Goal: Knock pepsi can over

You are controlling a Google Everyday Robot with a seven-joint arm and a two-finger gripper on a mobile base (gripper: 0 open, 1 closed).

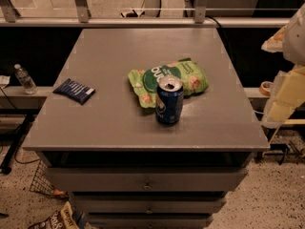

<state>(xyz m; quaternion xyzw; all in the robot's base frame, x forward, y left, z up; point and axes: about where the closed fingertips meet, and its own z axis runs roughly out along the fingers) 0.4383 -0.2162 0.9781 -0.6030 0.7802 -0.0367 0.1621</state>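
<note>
The pepsi can is a dark-blue can with a silver top. It stands upright on the grey table, near the front middle. It touches the front edge of a green snack bag that lies flat behind it. My gripper shows as a pale shape at the far right of the camera view. It is off the table's right edge, well to the right of the can and apart from it.
A flat dark-blue striped packet lies at the table's left edge. A water bottle stands on a ledge to the left. The table has drawers below its front. A railing runs behind it.
</note>
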